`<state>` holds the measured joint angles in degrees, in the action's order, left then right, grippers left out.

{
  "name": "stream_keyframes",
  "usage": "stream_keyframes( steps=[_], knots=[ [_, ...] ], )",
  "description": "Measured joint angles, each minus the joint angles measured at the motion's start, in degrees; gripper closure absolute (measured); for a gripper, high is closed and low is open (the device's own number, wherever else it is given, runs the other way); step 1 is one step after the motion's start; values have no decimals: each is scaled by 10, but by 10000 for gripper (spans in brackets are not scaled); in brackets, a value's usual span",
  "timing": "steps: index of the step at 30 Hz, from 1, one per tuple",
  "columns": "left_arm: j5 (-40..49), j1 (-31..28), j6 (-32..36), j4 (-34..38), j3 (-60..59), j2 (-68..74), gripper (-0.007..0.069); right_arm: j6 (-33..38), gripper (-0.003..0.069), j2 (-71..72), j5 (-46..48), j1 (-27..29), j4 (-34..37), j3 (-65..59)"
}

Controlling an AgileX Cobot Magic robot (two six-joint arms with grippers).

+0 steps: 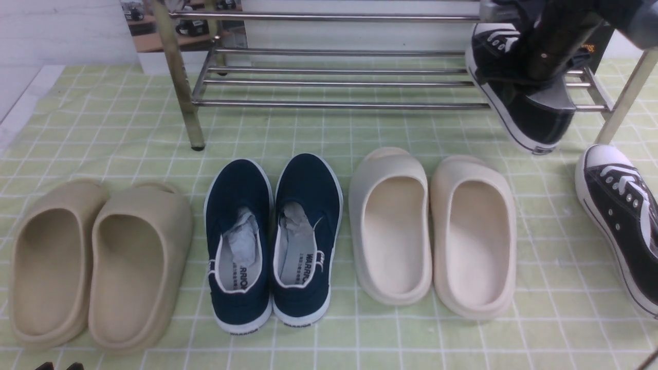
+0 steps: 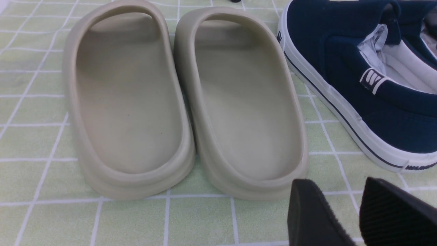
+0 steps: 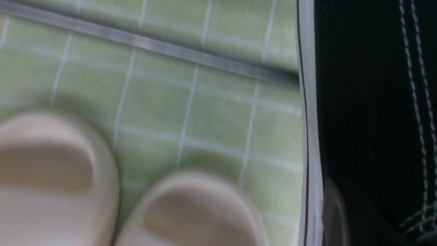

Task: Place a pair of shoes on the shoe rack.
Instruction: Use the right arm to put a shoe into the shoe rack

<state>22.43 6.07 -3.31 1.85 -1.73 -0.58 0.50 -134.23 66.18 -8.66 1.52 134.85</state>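
Green checked cloth, right fingers gripping sneaker, toe toward rack, heel down, left fingers parted.

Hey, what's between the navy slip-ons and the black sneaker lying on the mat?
A pair of cream slides, side by side, between the navy slip-ons and that black sneaker; the front view shows it.

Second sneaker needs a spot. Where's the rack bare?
The shoe rack has bare lower bars from its left leg to the held sneaker at the right end. In front it is crowded: tan slides, navy slip-ons, cream slides in one row.
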Motion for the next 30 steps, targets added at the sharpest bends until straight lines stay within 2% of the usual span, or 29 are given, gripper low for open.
stream_keyframes(
  steps=[2, 7, 10, 13, 14, 15, 16, 17, 18, 19, 21, 24, 30],
  knots=[
    [0, 0, 0, 0, 0, 0, 386, 0, 642, -36, 25, 0, 5, 59],
    [0, 0, 0, 0, 0, 0, 386, 0, 636, -46, 17, 0, 10, 77],
    [0, 0, 0, 0, 0, 0, 386, 19, 582, -48, -6, 0, 16, 79],
    [0, 0, 0, 0, 0, 0, 386, 44, 451, -47, -28, 0, 24, 74],
    [0, 0, 0, 0, 0, 0, 386, 44, 440, -47, -30, 0, 25, 72],
    [0, 0, 0, 0, 0, 0, 386, 53, 340, -41, -39, 0, 28, 61],
    [0, 0, 0, 0, 0, 0, 386, 53, 329, -41, -41, 0, 28, 59],
    [0, 0, 0, 0, 0, 0, 386, 56, 233, -32, -41, 0, 29, 47],
    [0, 0, 0, 0, 0, 0, 386, 57, 233, -31, -41, 0, 29, 46],
    [0, 0, 0, 0, 0, 0, 386, 58, 160, -17, -42, 0, 29, 31],
    [0, 0, 0, 0, 0, 0, 386, 58, 88, 16, -43, 1, 31, 5],
    [0, 0, 0, 0, 0, 0, 386, 62, 59, 78, -54, 6, 44, -50],
    [0, 0, 0, 0, 0, 0, 386, 97, 95, 232, -73, 18, 51, -190]
  ],
)
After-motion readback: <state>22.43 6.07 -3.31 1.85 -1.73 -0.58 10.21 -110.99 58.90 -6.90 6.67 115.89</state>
